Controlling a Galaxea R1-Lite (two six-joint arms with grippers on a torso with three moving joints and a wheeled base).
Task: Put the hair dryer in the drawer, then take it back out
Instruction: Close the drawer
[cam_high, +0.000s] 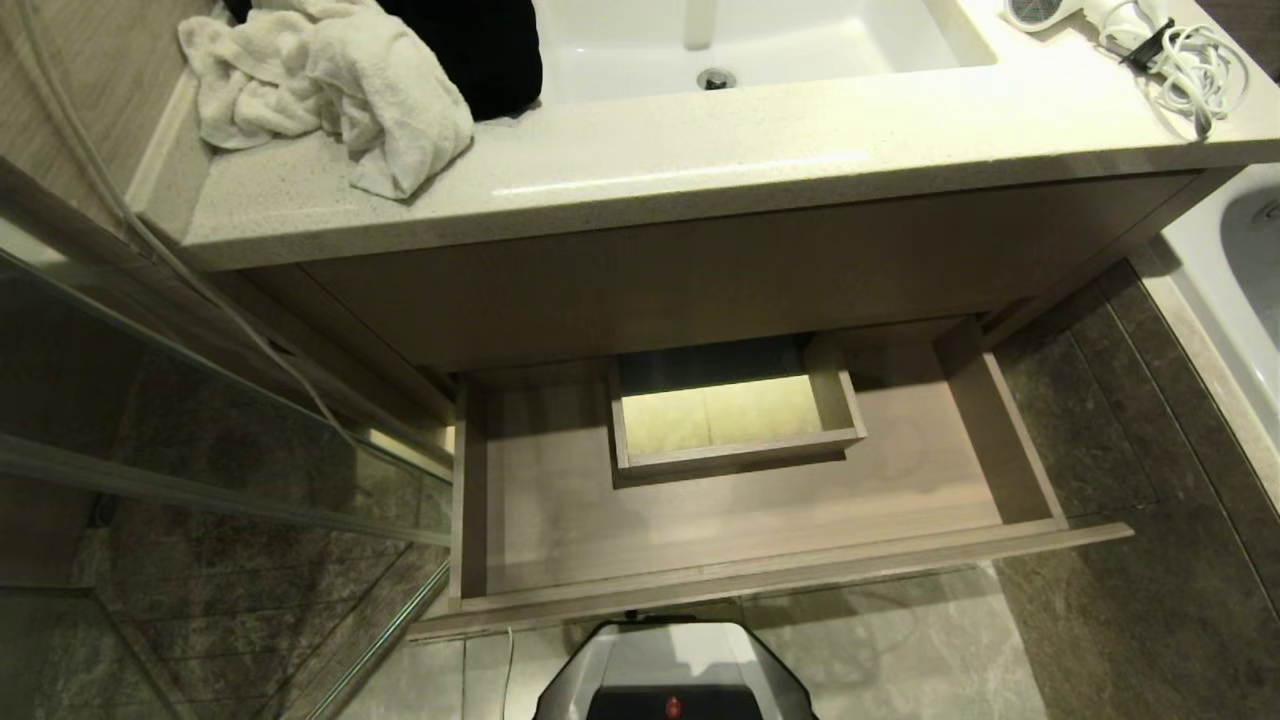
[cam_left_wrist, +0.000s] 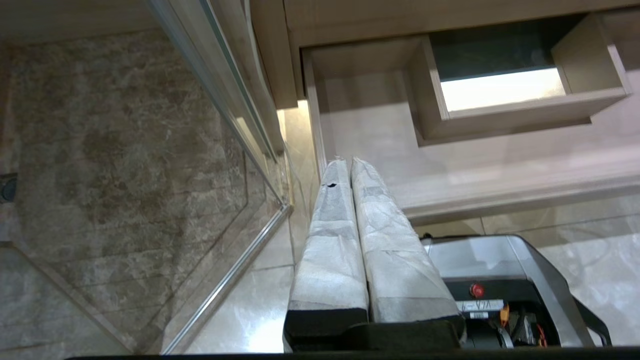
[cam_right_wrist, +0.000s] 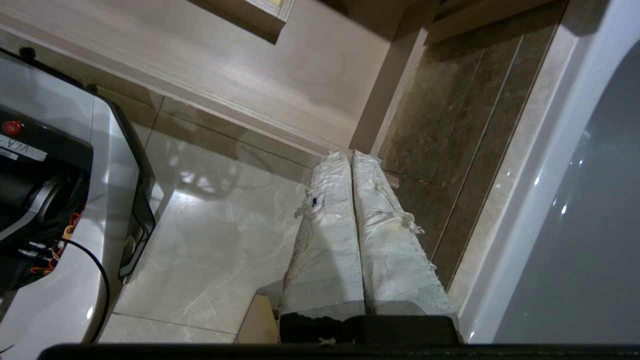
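Drawer (cam_high: 760, 530) pulled out and bare, hair dryer (cam_high: 1050, 12) on the countertop (cam_high: 700, 150) beside the sink (cam_high: 760, 40), left gripper (cam_left_wrist: 345, 161) and right gripper (cam_right_wrist: 348, 155) both clenched, holding nothing

A bathroom, white sink (cam_high: 620, 45) with drain set in a speckled counter (cam_high: 760, 150), wood vanity with its drawer (cam_high: 740, 540) pulled out, crumpled towel (cam_high: 330, 85), hair dryer (cam_high: 1090, 20), bathtub (cam_high: 1235, 290) rim, glass shower screen (cam_high: 180, 440), stone floor tiles (cam_high: 1130, 610)

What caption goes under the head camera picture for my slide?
Open, empty drawer below the vanity; hair dryer on the countertop beside the sink.
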